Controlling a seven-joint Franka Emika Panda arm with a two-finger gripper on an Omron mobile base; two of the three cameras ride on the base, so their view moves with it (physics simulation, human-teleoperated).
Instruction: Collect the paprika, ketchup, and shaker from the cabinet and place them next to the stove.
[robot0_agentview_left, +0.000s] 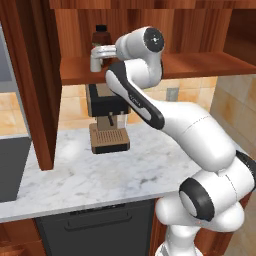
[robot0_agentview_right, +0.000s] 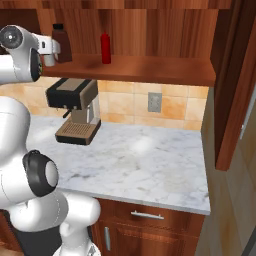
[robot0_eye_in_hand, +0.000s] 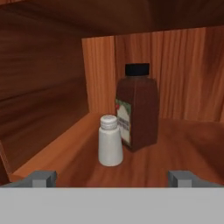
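End effector at the mouth of the reddish-brown wooden wall cabinet (robot0_agentview_right: 150, 70), fingers spread and holding nothing.

In the hand view the end effector (robot0_eye_in_hand: 113, 178) faces the small white-grey cylindrical shaker (robot0_eye_in_hand: 110, 141) standing upright on the cabinet's shelf, apart from both fingertips. The squarish dark brown paprika bottle with black cap and pale label (robot0_eye_in_hand: 137, 109) stands just behind the shaker, very close to it. The slim red ketchup squeeze bottle (robot0_agentview_right: 105, 48) stands further along the same shelf, well apart from the paprika bottle. Below the cabinet, a coffee machine (robot0_agentview_right: 75, 110) sits on the white marble counter (robot0_agentview_right: 145, 165).
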